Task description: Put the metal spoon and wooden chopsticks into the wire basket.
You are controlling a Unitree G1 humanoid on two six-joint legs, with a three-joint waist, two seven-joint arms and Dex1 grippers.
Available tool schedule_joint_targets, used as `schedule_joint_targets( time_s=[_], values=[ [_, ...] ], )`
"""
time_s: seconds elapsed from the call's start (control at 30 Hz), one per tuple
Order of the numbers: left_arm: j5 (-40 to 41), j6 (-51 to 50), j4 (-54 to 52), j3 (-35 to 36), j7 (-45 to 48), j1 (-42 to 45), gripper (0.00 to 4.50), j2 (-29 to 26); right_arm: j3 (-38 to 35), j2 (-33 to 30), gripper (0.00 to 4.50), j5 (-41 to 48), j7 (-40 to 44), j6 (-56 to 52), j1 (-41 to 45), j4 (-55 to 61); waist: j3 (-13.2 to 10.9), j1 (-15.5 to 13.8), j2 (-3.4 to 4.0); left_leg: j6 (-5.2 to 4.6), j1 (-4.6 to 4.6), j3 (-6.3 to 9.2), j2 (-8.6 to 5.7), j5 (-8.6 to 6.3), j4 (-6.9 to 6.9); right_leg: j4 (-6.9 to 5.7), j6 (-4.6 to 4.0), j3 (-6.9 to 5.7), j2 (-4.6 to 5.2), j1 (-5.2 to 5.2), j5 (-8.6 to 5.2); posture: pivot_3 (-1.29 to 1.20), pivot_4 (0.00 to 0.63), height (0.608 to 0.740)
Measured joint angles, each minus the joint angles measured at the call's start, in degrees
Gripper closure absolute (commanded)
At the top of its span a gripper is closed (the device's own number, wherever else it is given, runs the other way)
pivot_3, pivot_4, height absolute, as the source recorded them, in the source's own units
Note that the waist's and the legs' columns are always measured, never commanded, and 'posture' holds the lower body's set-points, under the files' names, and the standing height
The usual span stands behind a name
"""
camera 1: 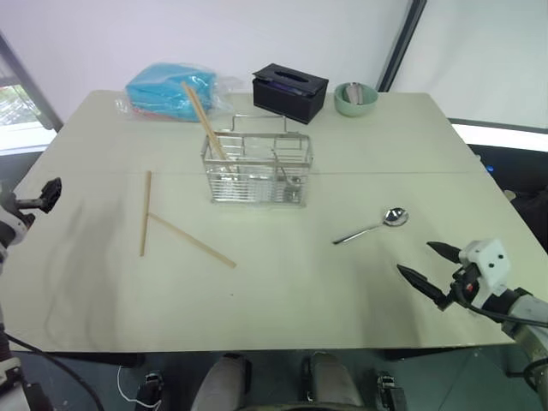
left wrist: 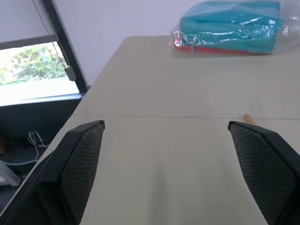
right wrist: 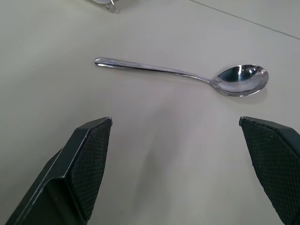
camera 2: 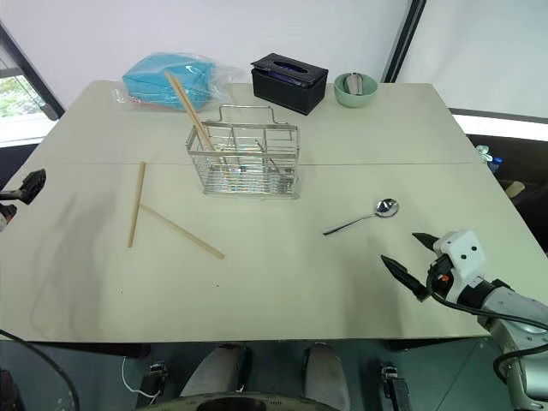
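Beige table (camera 1: 282,291): metal spoon (camera 1: 372,225) lies flat ahead of right gripper (camera 1: 431,264), jaws wide, empty. Approach low w/ fingers straddling thin handle, pinch mid-handle. Left gripper (left wrist: 164,164) wide open, empty.

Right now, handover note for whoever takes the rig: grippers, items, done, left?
Left gripper: open, empty, at the table's left edge.
Right gripper: open, empty, aimed at the metal spoon.
Spoon lies on the table, right of the wire basket.
Two chopsticks lean in the basket; two chopsticks lie on the table to its left.
Left: spoon and both loose chopsticks.
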State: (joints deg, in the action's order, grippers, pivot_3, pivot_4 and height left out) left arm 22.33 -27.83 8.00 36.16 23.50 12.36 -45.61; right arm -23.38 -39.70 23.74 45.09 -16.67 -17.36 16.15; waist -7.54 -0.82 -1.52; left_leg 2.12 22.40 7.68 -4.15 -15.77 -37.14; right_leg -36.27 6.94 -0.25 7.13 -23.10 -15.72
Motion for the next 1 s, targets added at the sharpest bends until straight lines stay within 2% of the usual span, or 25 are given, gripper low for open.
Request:
schedule_joint_targets(
  time_s=[0.63, 0.83, 1.0],
  values=[
    [-0.48, 1.05, 1.78, -1.68, 2.53, 1.84, 0.05, -0.37, 0.14, -0.36, 0.0, -0.48, 0.22, 0.42, 2.85, 0.26, 0.04, 0.04, -0.06, 0.0, -0.01, 0.0, 0.0, 0.0, -0.02, -0.03, 0.01, -0.02, -0.01, 0.0, 0.01, 0.0, 0.15, 0.654],
    [4.41, -4.59, -7.0, -2.77, 8.74, 0.91, 0.05, -1.75, 2.99, -5.93, 0.0, -1.96, 5.37, 1.75, 8.12, -3.51, 0.0, 0.1, -0.08, -0.01, 0.0, -0.04, -0.01, 0.01, -0.07, -0.03, 0.0, -0.02, 0.0, 0.02, 0.02, 0.0, 0.15, 0.654],
    [12.4, -10.51, -21.22, -7.63, 21.57, -2.18, 0.05, -8.08, 8.24, -13.53, 0.0, -3.26, 13.77, 4.48, 22.32, -8.91, -0.11, 0.62, 0.06, -0.01, -0.07, -0.21, 0.03, 0.01, -0.04, -0.02, -0.06, -0.04, 0.1, 0.04, 0.05, 0.0, 0.15, 0.654]
  ],
)
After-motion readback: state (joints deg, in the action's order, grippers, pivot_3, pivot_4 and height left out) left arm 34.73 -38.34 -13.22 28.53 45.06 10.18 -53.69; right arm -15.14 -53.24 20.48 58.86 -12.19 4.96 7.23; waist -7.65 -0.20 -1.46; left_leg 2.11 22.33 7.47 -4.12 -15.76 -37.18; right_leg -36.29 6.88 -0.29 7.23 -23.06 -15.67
